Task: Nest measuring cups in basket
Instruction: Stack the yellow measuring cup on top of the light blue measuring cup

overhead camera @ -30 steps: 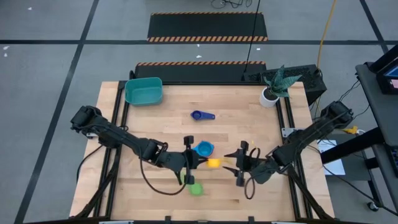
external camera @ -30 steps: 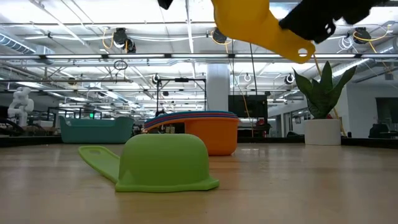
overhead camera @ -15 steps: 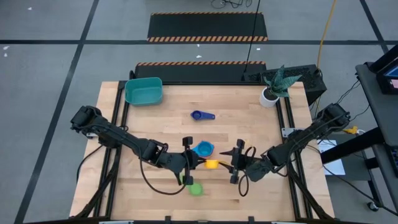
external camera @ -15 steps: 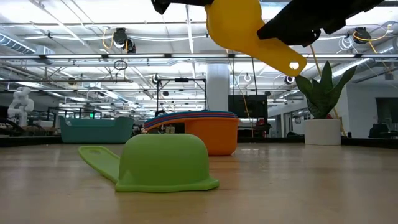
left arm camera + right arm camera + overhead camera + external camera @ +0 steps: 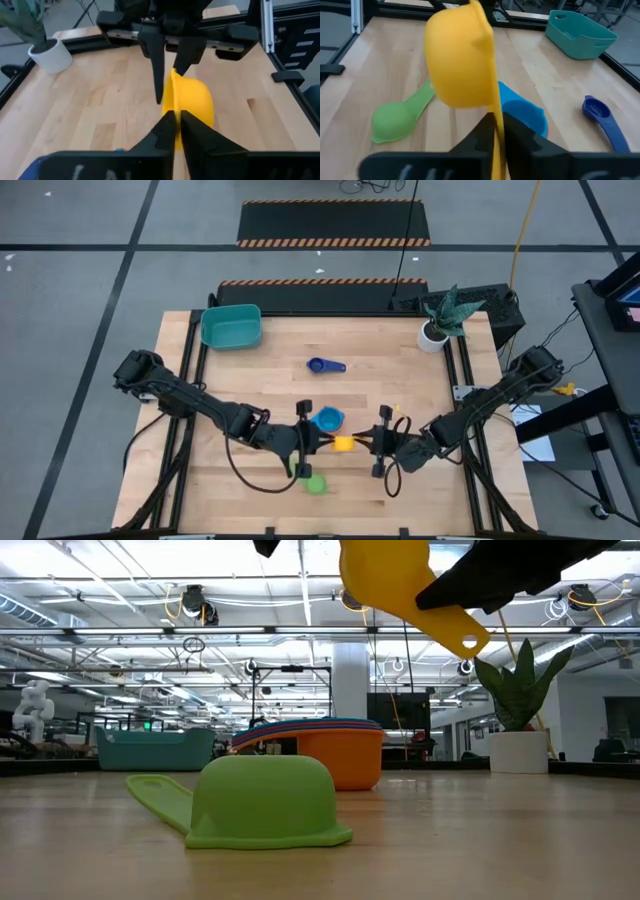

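- The wooden table [image 5: 400, 390] fills the centre of the high view.
- The teal basket [image 5: 231, 326] sits at the table's upper-left corner, well apart from every cup; nothing shows inside it.
- A white pot with a green plant [image 5: 434, 335] stands at the upper-right corner.
- The left gripper [image 5: 312, 441] reaches in from the lower left of the high view. Its fingers are pinched narrow on one edge of the yellow cup [image 5: 343, 444].
- The right gripper [image 5: 375, 443] reaches in from the lower right. Its fingers are closed narrow on the yellow cup's flat handle, as the right wrist view shows.
- The yellow cup hangs above the table between the two grippers, in the lower middle of the high view and at the top of the low view.
- A stack of nested cups [image 5: 327, 420], blue on top with an orange one at its base in the low view, stands just above the yellow cup in the high view.
- The green cup [image 5: 315, 484] lies mouth down below them, near the table's lower edge.
- The dark blue cup [image 5: 325, 365] lies alone at the upper middle of the table.
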Motion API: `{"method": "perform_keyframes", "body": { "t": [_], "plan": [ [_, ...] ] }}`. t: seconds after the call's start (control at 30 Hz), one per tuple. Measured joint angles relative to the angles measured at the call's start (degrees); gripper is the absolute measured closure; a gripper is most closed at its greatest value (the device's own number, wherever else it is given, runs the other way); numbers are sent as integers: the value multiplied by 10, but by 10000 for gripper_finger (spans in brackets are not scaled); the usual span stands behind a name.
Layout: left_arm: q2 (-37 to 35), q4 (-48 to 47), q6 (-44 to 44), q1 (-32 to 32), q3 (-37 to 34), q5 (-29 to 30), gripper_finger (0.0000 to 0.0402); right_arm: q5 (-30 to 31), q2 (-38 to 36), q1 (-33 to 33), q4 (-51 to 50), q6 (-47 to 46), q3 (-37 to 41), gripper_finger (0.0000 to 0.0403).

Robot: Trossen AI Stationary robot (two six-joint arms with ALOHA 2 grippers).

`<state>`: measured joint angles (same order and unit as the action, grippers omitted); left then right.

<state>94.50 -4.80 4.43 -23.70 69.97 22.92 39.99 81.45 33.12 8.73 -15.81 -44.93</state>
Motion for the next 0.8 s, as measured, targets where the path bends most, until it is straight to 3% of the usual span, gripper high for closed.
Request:
{"method": "perform_keyframes", "body": {
  "t": [0.2, 0.43, 0.6, 0.8],
  "plan": [
    [0, 26, -46, -17, 0, 29, 270, -11, -25, 13, -2, 17, 0, 397],
    [-11, 28, -103, -60, 0, 132, 162, -10, -85, 49, -4, 17, 0, 400],
    [-41, 52, -98, -85, 0, 204, 134, 27, -106, 82, 9, 22, 0, 400],
    [-34, 128, -91, -86, 0, 204, 131, 50, -107, 99, 95, 78, 0, 399]
  ]
}}
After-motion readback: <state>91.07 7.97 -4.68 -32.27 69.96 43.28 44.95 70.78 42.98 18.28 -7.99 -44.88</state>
